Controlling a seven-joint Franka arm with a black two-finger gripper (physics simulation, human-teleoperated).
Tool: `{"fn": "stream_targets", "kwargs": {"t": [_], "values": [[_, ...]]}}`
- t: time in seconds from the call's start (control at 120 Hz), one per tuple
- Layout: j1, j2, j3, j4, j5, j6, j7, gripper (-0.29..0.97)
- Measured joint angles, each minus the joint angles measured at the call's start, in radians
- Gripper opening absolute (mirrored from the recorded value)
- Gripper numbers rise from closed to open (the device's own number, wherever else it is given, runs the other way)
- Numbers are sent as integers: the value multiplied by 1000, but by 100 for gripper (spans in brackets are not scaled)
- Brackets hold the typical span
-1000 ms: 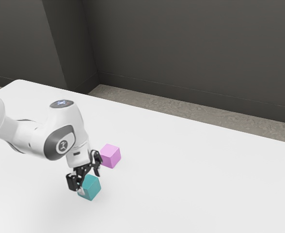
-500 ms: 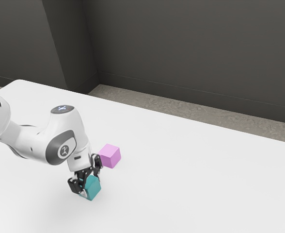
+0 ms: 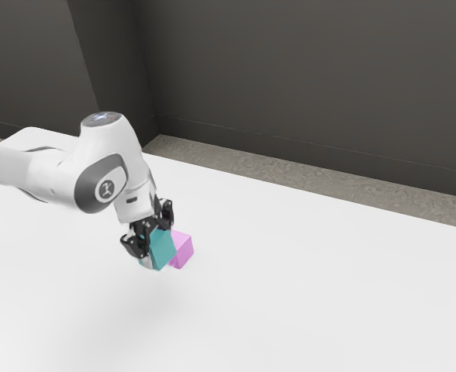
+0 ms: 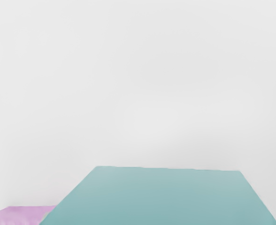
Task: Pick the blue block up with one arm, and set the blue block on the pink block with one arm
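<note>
Aloft, blue block (image 3: 164, 249), white table (image 3: 329, 271), grey walls (image 3: 305, 70)

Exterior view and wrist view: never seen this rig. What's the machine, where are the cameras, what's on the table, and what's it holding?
These are simulator renders, not photos. The machine is a white seven-joint arm ending in a black two-finger gripper.

The exterior view comes from a camera at the arm's side, so the arm enters from that view's left. The wrist view comes from a camera on the hand, looking down past the fingers.

On the white table sits a pink block. The gripper is shut on the blue block, which looks teal. It is held tilted, apparently off the table and right next to the pink one.

In the wrist view, the large teal shape is the held blue block, and the pink block peeks out beside it.
</note>
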Motion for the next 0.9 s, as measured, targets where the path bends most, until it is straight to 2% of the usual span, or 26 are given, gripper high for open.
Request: {"fn": "stream_targets", "kwargs": {"t": [0.392, 0.675, 0.9], "values": [[70, 243, 6, 302, 121, -123, -4, 27], [60, 367, 5, 421, 146, -146, -6, 27], [55, 372, 0, 409, 149, -153, -8, 28]]}}
